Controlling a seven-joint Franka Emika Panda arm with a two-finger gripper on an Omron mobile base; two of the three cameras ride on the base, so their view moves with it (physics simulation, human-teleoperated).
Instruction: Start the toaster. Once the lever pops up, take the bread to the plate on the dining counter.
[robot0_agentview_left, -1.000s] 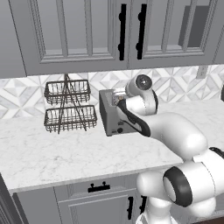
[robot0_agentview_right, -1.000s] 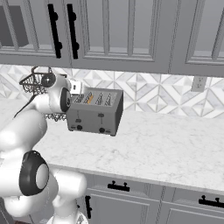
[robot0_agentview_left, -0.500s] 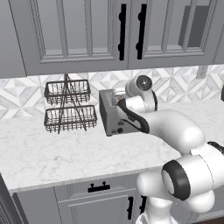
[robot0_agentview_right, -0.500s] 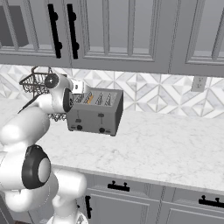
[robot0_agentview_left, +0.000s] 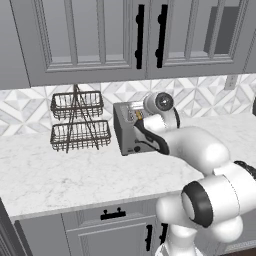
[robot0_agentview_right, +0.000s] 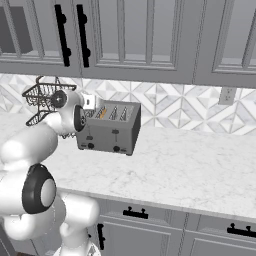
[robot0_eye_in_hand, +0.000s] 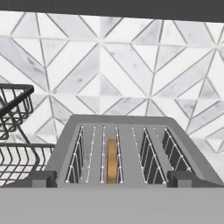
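Since a second ago little has shifted: the white arm's wrist has eased slightly along the boxy grey brushed-metal four-slot toaster (robot0_agentview_left: 131, 131), and nothing on the white grey-veined marble worktop (robot0_agentview_right: 200, 172) has changed place. That toaster stands toward the back edge of the worktop, near the patterned tile wall, with a two-tier dark wire basket rack (robot0_agentview_left: 77, 122) just beside it. From the left base view the arm covers much of the toaster's right side, so only its near end and part of its top can be seen; from the right base view its front face with small black knobs is plain. The two-finger gripper (robot0_eye_in_hand: 112, 178) hangs over the toaster's front edge, its jaws spread as wide as they go and nothing between them; the dark fingertips (robot0_eye_in_hand: 43, 178) show at the lower left and right of the hand view. One golden-tan slice of bread (robot0_eye_in_hand: 112, 161) sits sunk in the second slot from the left in the hand view, only its thin top edge visible between the wire guides. Whether the levers are up or down is hard to make out.
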